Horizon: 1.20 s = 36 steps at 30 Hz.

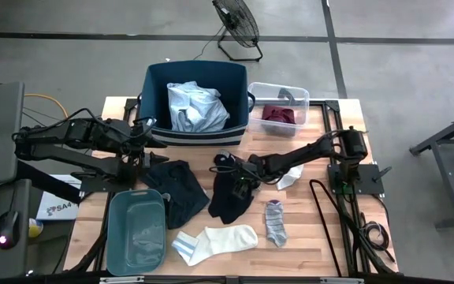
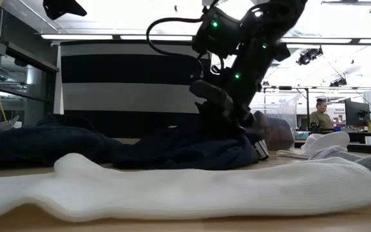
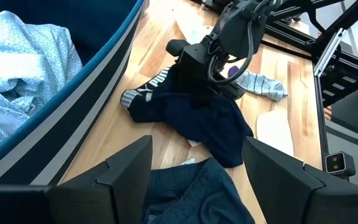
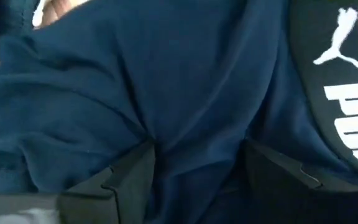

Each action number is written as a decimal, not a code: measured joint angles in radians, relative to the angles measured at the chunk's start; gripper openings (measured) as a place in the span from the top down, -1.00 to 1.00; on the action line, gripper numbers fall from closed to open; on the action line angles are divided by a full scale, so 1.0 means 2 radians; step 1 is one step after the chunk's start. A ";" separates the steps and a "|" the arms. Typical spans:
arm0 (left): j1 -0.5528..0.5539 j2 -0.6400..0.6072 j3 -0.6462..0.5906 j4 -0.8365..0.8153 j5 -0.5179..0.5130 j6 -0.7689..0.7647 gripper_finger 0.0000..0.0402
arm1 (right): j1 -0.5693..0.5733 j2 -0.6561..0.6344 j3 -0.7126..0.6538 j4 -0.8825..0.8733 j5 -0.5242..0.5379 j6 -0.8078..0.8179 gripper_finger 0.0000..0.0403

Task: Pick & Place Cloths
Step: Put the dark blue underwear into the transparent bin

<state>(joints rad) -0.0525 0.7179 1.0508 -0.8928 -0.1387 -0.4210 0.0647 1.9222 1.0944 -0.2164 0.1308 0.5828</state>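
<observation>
Navy cloth (image 1: 231, 197) with a black waistband lies at the middle of the wooden table (image 1: 329, 237), right under the right gripper (image 1: 240, 180). Its fingers (image 4: 129, 174) are pressed down into the fabric, a fold between them, narrow. The left gripper (image 1: 144, 136) waits open beside the fabric bin (image 1: 158, 79).

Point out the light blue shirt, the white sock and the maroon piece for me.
light blue shirt (image 1: 196, 106), high view, middle of the crumpled fabric inside the navy bin.
white sock (image 1: 221, 239), high view, middle of its leg, on the table's near side.
maroon piece (image 1: 279, 115), high view, centre of the folded cloth in the clear container.
</observation>
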 joint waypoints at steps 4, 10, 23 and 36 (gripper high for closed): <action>0.000 0.000 0.000 0.000 0.000 0.000 -0.22 | 0.002 -0.003 -0.016 0.003 -0.012 0.022 -0.16; 0.000 0.000 0.000 0.000 0.000 0.000 -0.22 | 0.010 -0.003 -0.022 -0.012 -0.022 0.025 0.05; 0.000 0.000 0.000 0.000 0.000 0.000 -0.22 | 0.011 -0.007 -0.023 -0.005 -0.102 0.090 0.96; 0.000 0.000 0.000 0.000 0.000 0.003 -0.22 | 0.050 -0.140 -0.025 -0.003 0.023 0.037 0.97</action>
<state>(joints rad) -0.0525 0.7181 1.0508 -0.8938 -0.1383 -0.4152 0.1655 1.6414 1.0435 -0.2231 0.1771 0.6570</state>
